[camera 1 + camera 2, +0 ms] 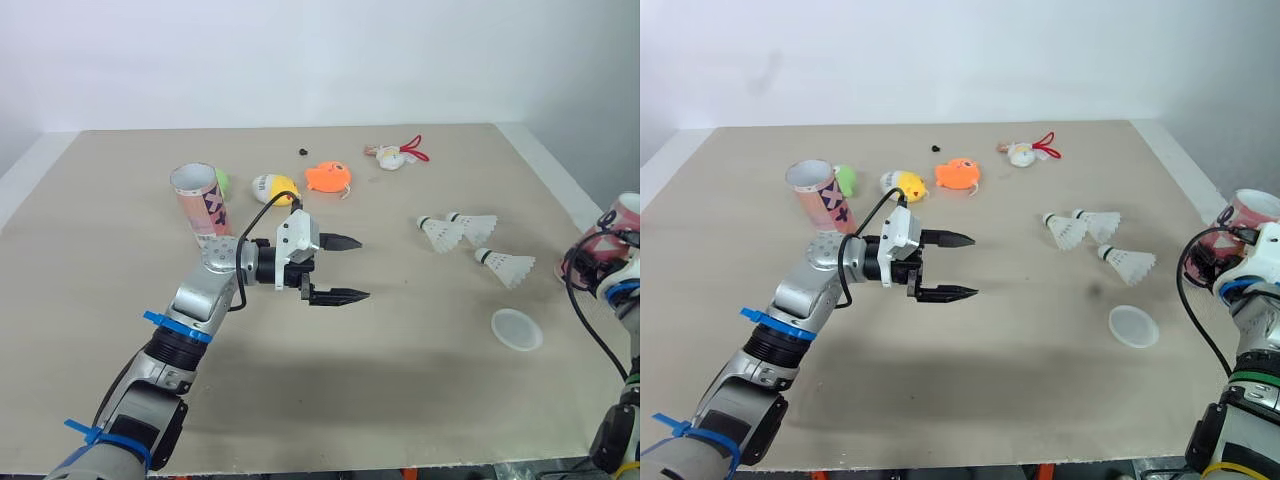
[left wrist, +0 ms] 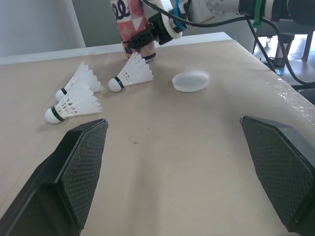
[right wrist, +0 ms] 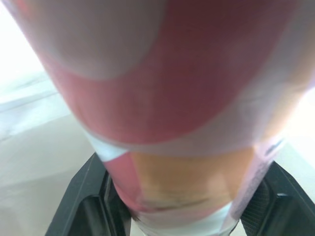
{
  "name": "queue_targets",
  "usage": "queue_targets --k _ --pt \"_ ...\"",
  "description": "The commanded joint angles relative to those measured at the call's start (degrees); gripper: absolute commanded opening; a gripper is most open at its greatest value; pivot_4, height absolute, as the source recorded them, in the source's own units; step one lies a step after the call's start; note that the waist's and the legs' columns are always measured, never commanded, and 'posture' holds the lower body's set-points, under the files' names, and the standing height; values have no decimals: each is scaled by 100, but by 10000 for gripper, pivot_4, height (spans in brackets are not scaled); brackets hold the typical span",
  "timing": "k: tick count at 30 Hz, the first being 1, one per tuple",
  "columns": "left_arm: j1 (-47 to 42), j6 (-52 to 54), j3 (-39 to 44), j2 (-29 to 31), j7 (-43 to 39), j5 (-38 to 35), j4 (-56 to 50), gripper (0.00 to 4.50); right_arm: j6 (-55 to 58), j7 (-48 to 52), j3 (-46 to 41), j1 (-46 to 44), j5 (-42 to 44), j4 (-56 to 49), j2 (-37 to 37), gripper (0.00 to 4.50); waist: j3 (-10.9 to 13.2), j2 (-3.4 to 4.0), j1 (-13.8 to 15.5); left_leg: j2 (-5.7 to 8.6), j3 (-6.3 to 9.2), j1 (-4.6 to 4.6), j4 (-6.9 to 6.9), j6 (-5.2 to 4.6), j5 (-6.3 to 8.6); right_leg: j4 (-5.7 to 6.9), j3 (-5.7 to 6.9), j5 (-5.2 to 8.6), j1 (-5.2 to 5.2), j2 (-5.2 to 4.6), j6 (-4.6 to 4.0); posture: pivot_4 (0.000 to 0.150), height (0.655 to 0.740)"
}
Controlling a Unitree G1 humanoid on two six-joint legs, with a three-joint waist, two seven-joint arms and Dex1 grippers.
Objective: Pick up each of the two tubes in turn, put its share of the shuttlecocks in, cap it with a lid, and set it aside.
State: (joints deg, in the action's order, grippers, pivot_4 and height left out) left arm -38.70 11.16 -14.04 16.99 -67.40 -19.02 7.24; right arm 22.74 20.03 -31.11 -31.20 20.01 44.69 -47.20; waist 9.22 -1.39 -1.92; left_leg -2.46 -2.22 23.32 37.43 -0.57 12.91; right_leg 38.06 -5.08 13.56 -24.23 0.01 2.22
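Note:
A pink patterned tube (image 1: 202, 205) stands upright with its top open at the table's left. Just right of it my left gripper (image 1: 364, 268) hovers open, holding nothing; its two fingers (image 2: 74, 172) frame bare tabletop. Three white shuttlecocks (image 1: 440, 233), (image 1: 473, 226), (image 1: 507, 266) lie right of centre. A clear round lid (image 1: 517, 329) lies flat nearer the front. At the far right edge my right gripper (image 2: 147, 39) is shut on the second pink tube (image 1: 610, 235), held upright just past the shuttlecocks; that tube (image 3: 187, 98) sits close between the fingers.
Small toys line the back of the table: a green ball (image 1: 222, 183), a yellow toy (image 1: 275, 188), an orange toy (image 1: 328, 178), a white-and-red toy (image 1: 397, 156) and a tiny black item (image 1: 302, 151). The table's right edge (image 1: 560, 180) runs close to the right arm.

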Motion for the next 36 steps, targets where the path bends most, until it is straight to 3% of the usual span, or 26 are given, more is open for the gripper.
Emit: queue_targets --k 1,5,6,7,8,9,22,36 --pt "-82 -64 85 -51 108 -25 -202 45000 -209 2 -94 114 -2 149 -67 25145 0 0 -3 0 0 0 0 0 0 -1 -1 -1 1 0 1 1500 7400" --pt "-189 -120 243 -239 329 -114 -144 45000 -275 56 -132 257 72 131 28 25145 0 -1 -1 5 3 0 5 1 0 -2 -5 -2 8 -1 10 1500 7400" --pt "-205 -166 285 -294 385 -128 -124 45000 -282 61 -132 291 90 111 45 34431 0 -1 -1 7 2 0 5 1 0 -3 -9 -2 8 -1 12 1500 7400" --pt "-221 -172 344 -365 451 -167 -119 45000 -289 93 -135 326 114 86 59 37363 0 -3 0 9 2 0 6 1 0 -3 -12 -2 9 -2 14 1500 7400" --pt "-231 -169 385 -414 494 -194 -118 45000 -292 116 -136 351 132 68 67 43383 0 -2 -1 11 3 0 6 1 -1 -5 -14 -2 11 -2 16 1500 7400" --pt "-239 -154 410 -453 530 -213 -126 45000 -283 151 -151 379 164 38 74 44600 0 -2 -10 13 3 0 6 1 -1 -5 -18 -2 11 -2 18 1500 7400" --pt "-263 -12 524 -718 591 -540 -222 45000 187 400 -357 627 580 -387 54 44600 0 0 -83 48 -15 -7 6 2 -2 -6 -72 -11 10 -16 56 1500 7400" --pt "-246 -126 473 -702 511 -524 -99 45000 1920 1267 -662 1910 1450 -2475 -90 44600 0 0 -80 68 -12 -1 7 2 -2 -8 -88 -6 12 -27 77 1500 7400"
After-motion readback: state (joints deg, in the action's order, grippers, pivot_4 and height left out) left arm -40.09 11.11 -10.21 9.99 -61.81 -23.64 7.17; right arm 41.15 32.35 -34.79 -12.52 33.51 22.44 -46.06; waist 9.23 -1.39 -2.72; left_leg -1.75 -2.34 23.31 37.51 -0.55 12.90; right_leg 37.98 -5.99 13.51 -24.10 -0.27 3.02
